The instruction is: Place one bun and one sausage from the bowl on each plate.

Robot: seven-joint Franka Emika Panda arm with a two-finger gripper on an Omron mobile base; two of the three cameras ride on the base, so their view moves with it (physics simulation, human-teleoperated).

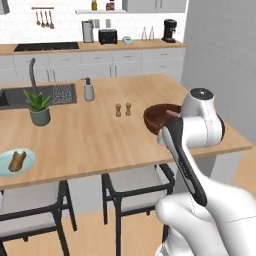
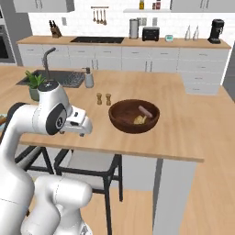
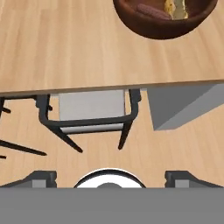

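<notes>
I see the gripper (image 3: 109, 178) hanging off the near edge of the island counter (image 3: 65, 48), above the floor and a stool (image 3: 89, 109). Its jaws stand wide apart, and nothing is between them. In the hand view the two dark fingertips (image 3: 41, 178) sit at opposite sides of the lower frame, with bare floor beyond.

The dark wooden bowl (image 2: 134, 115) lies ahead of the gripper and slightly to one side, on the counter near its front edge, well apart from the fingers. Inside the bowl I note two sausages, one lying toward the far wall and one near the front wall, and one bun (image 2: 139, 120) just beside them; whether they touch I cannot tell.

In the left base view, the pale blue-green plate (image 1: 6, 167) sits far off from the gripper, at the opposite end of the counter, near the front edge. It carries a bun and a sausage (image 1: 17, 160) propped together; I cannot separate them clearly.

Beyond the bowl stand two small shakers (image 2: 103, 98), a soap dispenser (image 2: 88, 79) and a potted plant (image 1: 38, 107) beside the sink (image 1: 55, 94).
</notes>
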